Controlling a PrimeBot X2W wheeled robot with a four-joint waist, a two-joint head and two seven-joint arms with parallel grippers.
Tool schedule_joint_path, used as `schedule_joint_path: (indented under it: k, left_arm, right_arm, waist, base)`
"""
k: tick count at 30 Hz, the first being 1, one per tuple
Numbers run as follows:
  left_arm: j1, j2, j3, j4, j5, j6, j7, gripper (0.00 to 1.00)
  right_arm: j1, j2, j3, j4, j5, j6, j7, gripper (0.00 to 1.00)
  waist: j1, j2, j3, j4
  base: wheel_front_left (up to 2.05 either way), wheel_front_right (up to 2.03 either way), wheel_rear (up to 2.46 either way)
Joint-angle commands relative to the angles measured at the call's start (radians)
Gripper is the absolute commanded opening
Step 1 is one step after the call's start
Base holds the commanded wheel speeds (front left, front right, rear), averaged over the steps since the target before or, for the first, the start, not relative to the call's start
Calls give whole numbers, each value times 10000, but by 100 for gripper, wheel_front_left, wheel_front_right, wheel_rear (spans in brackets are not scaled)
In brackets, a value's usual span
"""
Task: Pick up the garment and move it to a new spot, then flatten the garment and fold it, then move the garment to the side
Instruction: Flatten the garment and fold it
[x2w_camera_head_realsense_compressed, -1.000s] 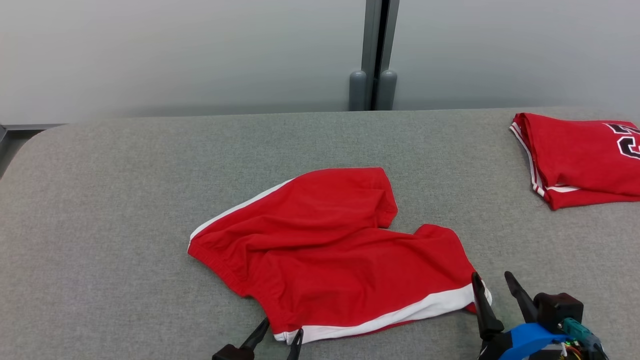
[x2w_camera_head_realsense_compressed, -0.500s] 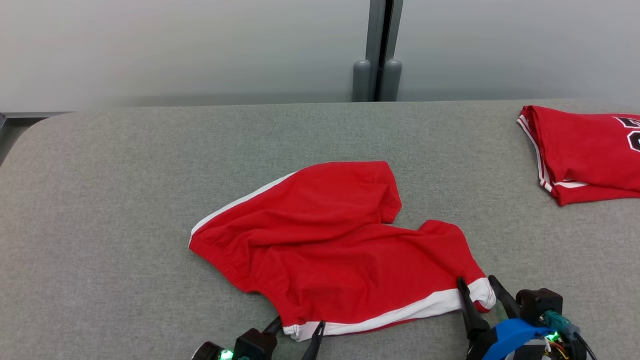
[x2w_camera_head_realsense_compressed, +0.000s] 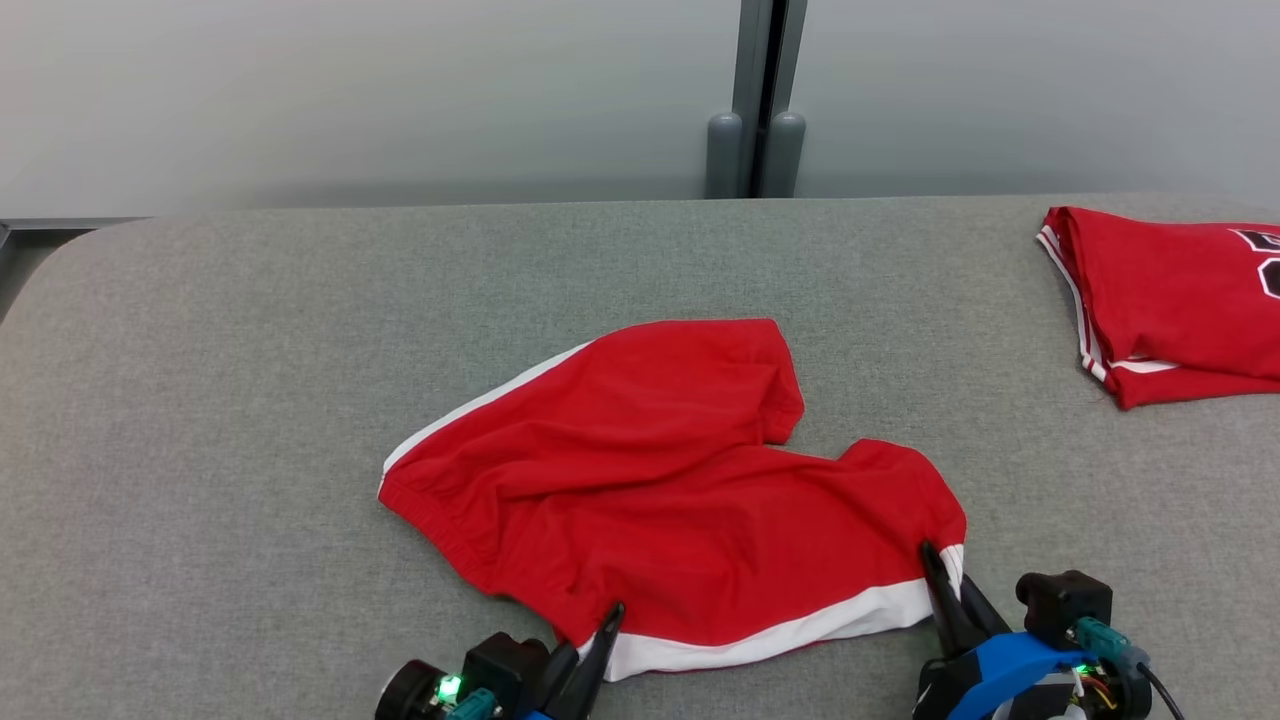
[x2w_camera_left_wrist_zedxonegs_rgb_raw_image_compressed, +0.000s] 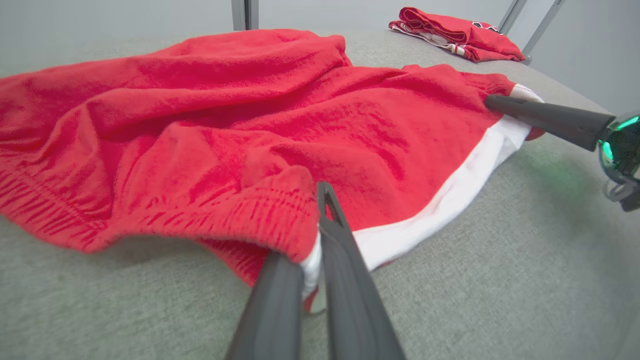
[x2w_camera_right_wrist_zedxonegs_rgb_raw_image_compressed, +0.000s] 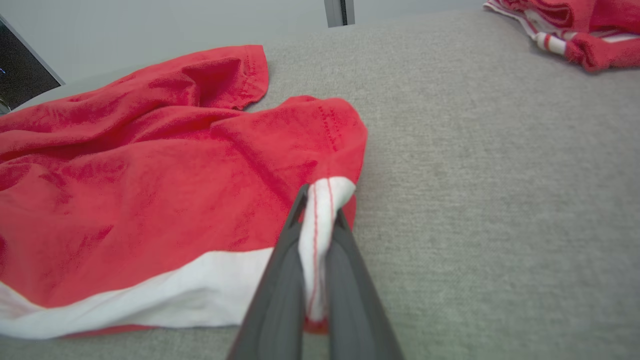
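A grey, felt-like desk (x2w_camera_head_realsense_compressed: 200, 400) with a rounded far-left corner runs back to pale frosted wall panels (x2w_camera_head_realsense_compressed: 350, 100), which are split by a dark upright post (x2w_camera_head_realsense_compressed: 757, 100) with two grey stubs at its foot. The garment (x2w_camera_head_realsense_compressed: 660, 490), red shorts with white side stripes, lies rumpled on the desk straight out in front of that post, and a folded red jersey (x2w_camera_head_realsense_compressed: 1170, 300) sits to the post's right. On the side of the shorts farthest from the post, the left gripper (x2w_camera_head_realsense_compressed: 603, 632) is pinched onto the waistband corner, and the right gripper (x2w_camera_head_realsense_compressed: 945, 580) is clamped on the white-striped leg hem.
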Motion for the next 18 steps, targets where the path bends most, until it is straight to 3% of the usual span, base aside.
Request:
schedule_joint_path:
  k: [1, 11, 14, 18]
  left_arm:
    - [5, 55, 54, -107, 26, -15, -44, 0]
    - [-545, 641, 1117, -1907, 287, -15, -44, 0]
    - [-1318, 871, 1316, -2232, 226, -15, -45, 0]
    - [-3447, 1301, 1485, -2583, -47, -15, 108, 0]
  right_arm:
    - [108, 3, 64, -148, -3, 5, -28, 0]
    - [-25, -306, 430, -2412, -16, 5, -30, 0]
    - [-781, -473, 706, -2798, 96, 5, -30, 0]
    - [-2975, -789, 1206, -3019, 39, 5, -30, 0]
  waist:
    - [0, 0, -13, -5]
    - [0, 0, 234, -98]
    - [0, 0, 488, -206]
    - [0, 0, 1240, -393]
  base:
    - [0, 0, 0]
    - [0, 0, 0]
    - [0, 0, 0]
    - [0, 0, 0]
